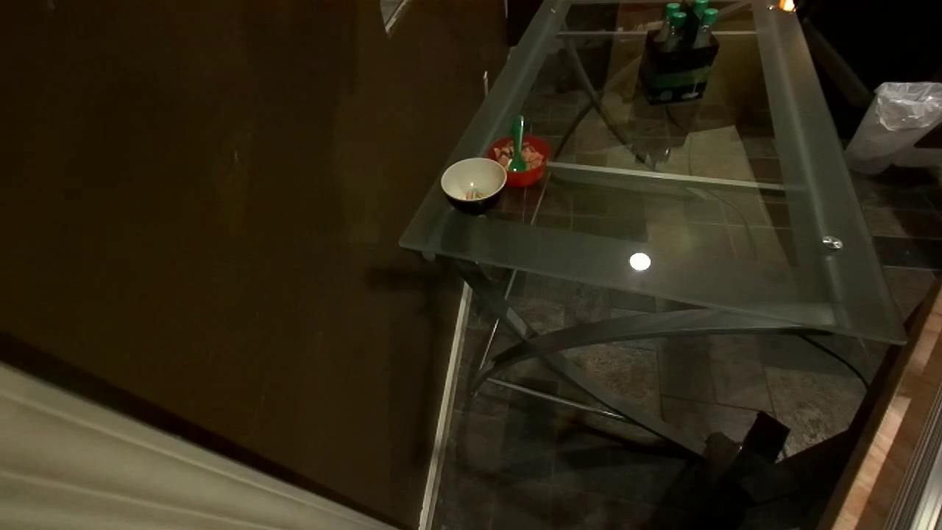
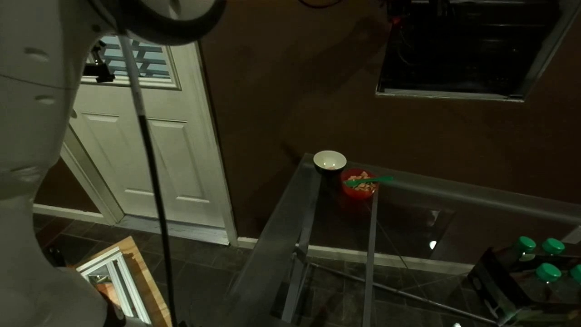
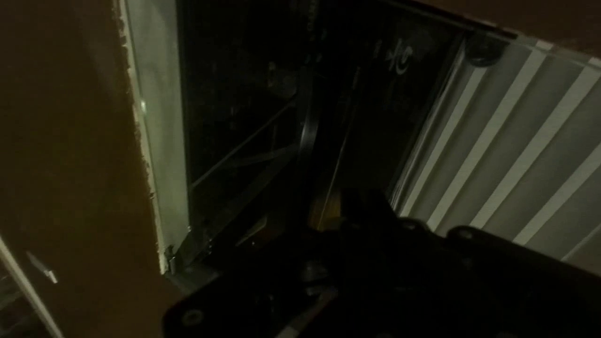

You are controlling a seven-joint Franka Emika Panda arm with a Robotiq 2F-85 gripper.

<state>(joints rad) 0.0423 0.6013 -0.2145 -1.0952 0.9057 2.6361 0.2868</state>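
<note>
Wrist view: our hand (image 3: 350, 230) comes in from the bottom edge, near-black, facing the recess (image 3: 162, 141) in the brown wall (image 3: 70, 141). Too dark: we can't tell if it's released, clenched or grasping anything. Nearest thing to it is that recess. A pale marking (image 3: 400, 56) within its outline shows only here; striped panel (image 3: 497, 141) to the right.

In an exterior view, our arm (image 2: 32, 136) fills the left side: running up thick and pale, rounded joint (image 2: 172, 18) at the top edge, cable (image 2: 156, 190) hanging across the door (image 2: 177, 154). Only here do we see the arm. Some dark parts (image 2: 420, 7) at the top sit in front of the recess; can't confirm they're the hand. The white bowl (image 2: 330, 156) and red bowl (image 2: 356, 194) are side by side near the desk (image 2: 286, 218) corner, below the recess and well apart from it. A green spoon (image 2: 376, 180) lies in the red bowl, handle over the rim.

In an exterior view, we get contents better: tan pieces (image 1: 533, 153) heaped in the red bowl, small bits (image 1: 473, 195) at the bottom of the white bowl. A carton (image 1: 677, 77) of green-capped bottles (image 1: 673, 35) stands farther along the desk. A bin (image 1: 879, 140) with clear liner (image 1: 909, 107), past the desk edge, shows only here.
</note>
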